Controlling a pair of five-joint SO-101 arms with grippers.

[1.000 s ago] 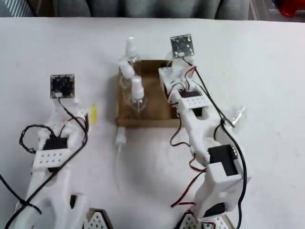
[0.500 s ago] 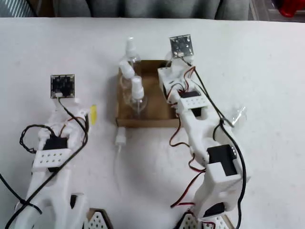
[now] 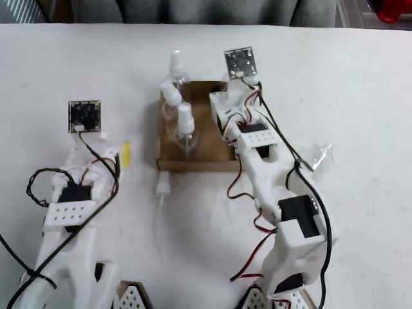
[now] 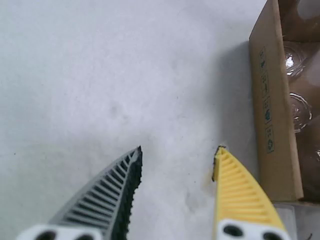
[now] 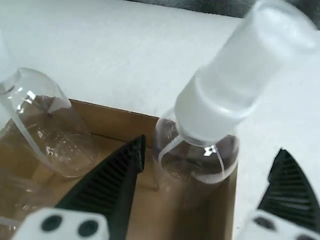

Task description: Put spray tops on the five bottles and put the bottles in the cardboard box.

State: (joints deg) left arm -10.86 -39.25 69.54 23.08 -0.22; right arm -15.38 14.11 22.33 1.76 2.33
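Observation:
The cardboard box (image 3: pixel 193 158) lies mid-table. Three clear bottles with white spray tops (image 3: pixel 185 122) stand or lean along its left side. Another capped bottle (image 5: pixel 205 150) stands in the box's far right corner, and my right gripper (image 5: pixel 211 149) is open with a finger on each side of it, apart from it. The right arm (image 3: pixel 251 132) stretches over the box's right side. A loose spray top with its tube (image 3: pixel 161 187) lies on the table just before the box. My left gripper (image 4: pixel 178 150) hangs open over bare table to the left of the box (image 4: pixel 272 115).
A clear uncapped bottle (image 3: pixel 320 156) lies on its side on the table to the right of the right arm. Red and black cables run along both arms. A second capped bottle (image 5: pixel 55 130) stands close beside the right gripper's black finger.
The right arm has shifted slightly to the left over the box. The left arm, the bottles and the loose spray top have stayed where they were.

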